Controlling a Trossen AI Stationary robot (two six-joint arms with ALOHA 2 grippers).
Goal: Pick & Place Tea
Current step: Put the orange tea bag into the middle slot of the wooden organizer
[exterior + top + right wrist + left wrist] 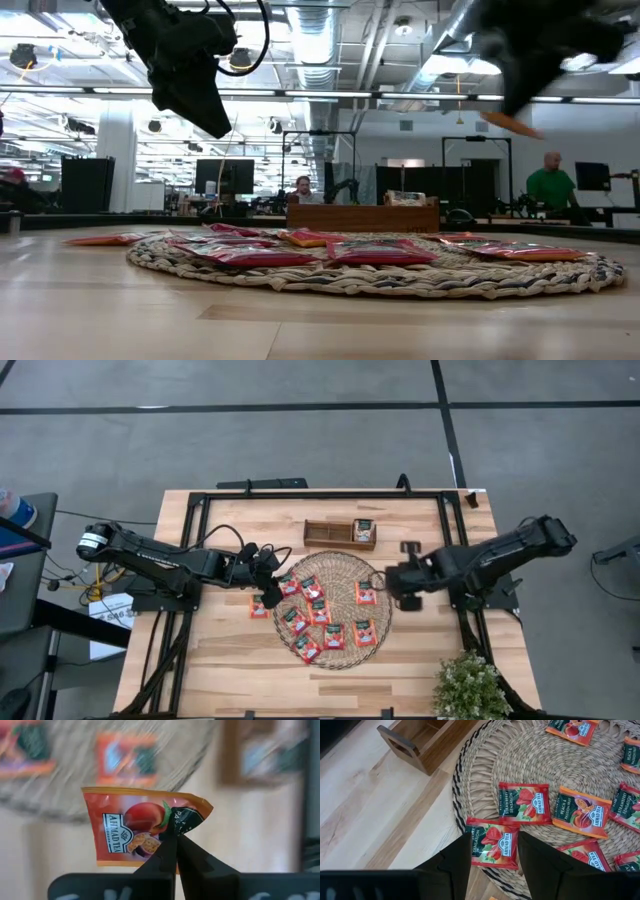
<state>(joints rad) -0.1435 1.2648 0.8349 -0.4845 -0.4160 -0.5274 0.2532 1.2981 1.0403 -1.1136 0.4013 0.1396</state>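
Observation:
Several red and orange tea sachets (322, 612) lie flat on a round woven mat (345, 568). One sachet (259, 608) lies on the table just off the mat's left edge. My left gripper (494, 837) hangs open above the mat's left edge, its fingers on either side of a red sachet (492, 851) far below and touching nothing. My right gripper (172, 836) is above the mat's right edge, shut on an orange sachet (135, 827). In the low view the sachet's orange edge (512, 125) shows high above the mat. My right gripper pinches the orange sachet between its two fingertips at the dark-label side (184, 820), near one edge, where the foil crumples. The fingers slant down from above. The sachet is lifted clear of the mat and tilted, and most of it sticks out past the fingertips.
A brown wooden tray (325, 535) stands on the table beyond the mat, with a sachet (363, 530) in its right compartment. A potted plant (468, 685) is at the near right corner. Black frame rails (320, 495) border the table. People (548, 185) show in the room behind.

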